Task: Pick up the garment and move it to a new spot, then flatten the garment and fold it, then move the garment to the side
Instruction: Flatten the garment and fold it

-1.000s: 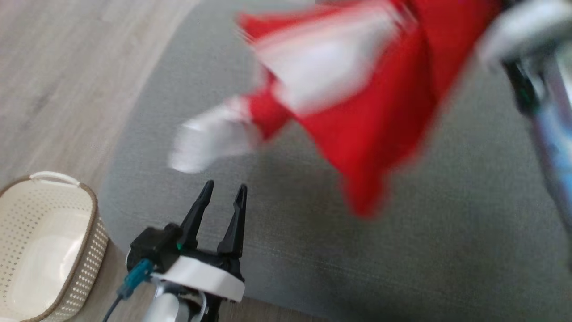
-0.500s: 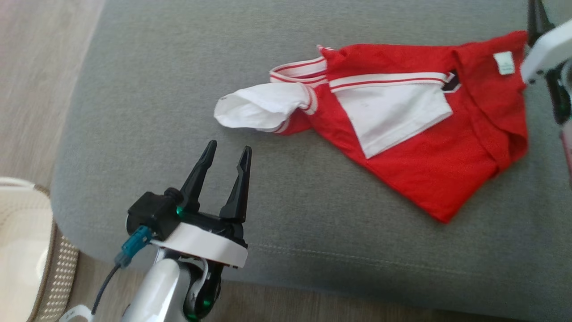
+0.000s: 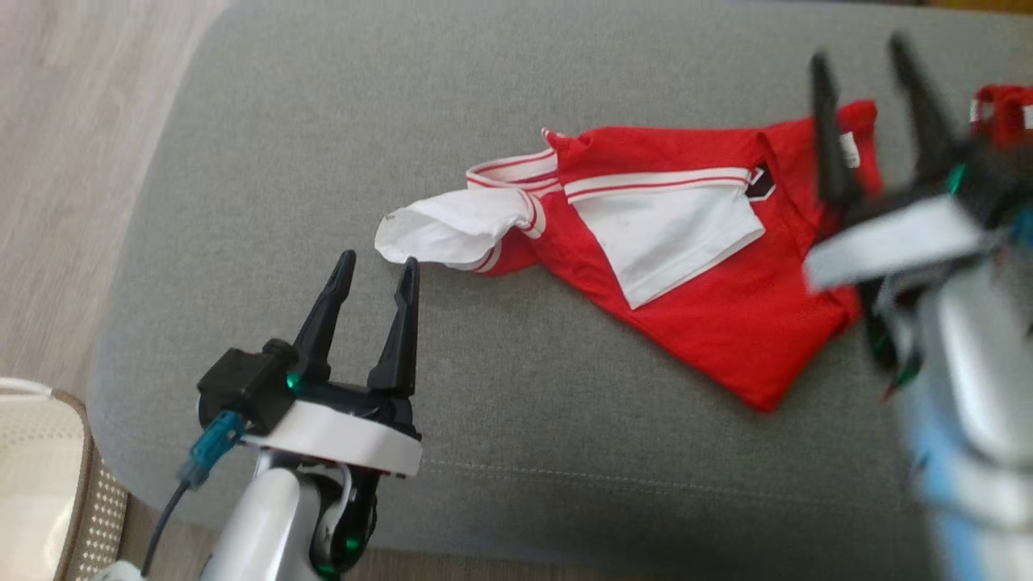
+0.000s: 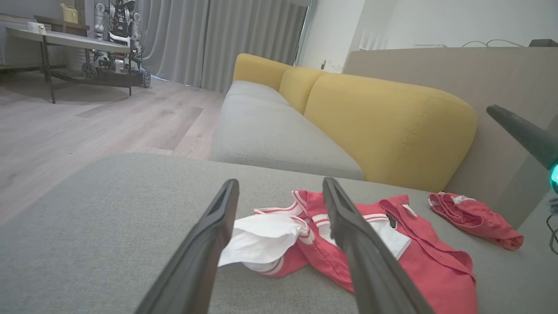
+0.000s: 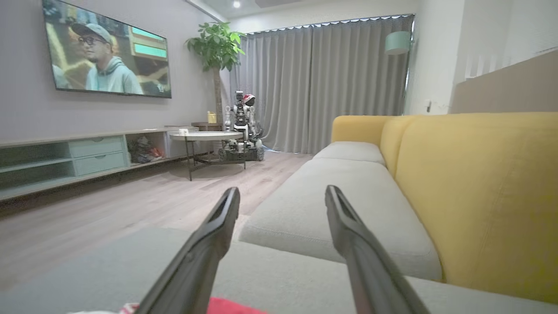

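The garment [image 3: 694,282], a red shirt with white panels and striped trim, lies crumpled on the grey cushion [image 3: 323,145]. One white sleeve points toward my left gripper [image 3: 378,260], which stands open just short of it with nothing between its fingers. In the left wrist view the garment [image 4: 418,266] lies just beyond my left gripper [image 4: 280,183]. My right gripper [image 3: 859,52], blurred, hovers open over the garment's right end. In the right wrist view my right gripper [image 5: 282,191] is open and empty, with a strip of the garment [image 5: 231,306] at the bottom edge.
A second small red piece of clothing [image 4: 475,216] lies on the cushion to the right of the garment. A cream perforated basket [image 3: 32,484] stands on the wood floor at lower left. The yellow sofa back [image 4: 383,126] rises behind; a coffee table [image 5: 205,137] and another robot [image 5: 242,126] stand farther off.
A second ago the garment hung in the air from my right gripper. It has since been let go and lies on the cushion, and my right gripper has opened and drawn back over its right end.
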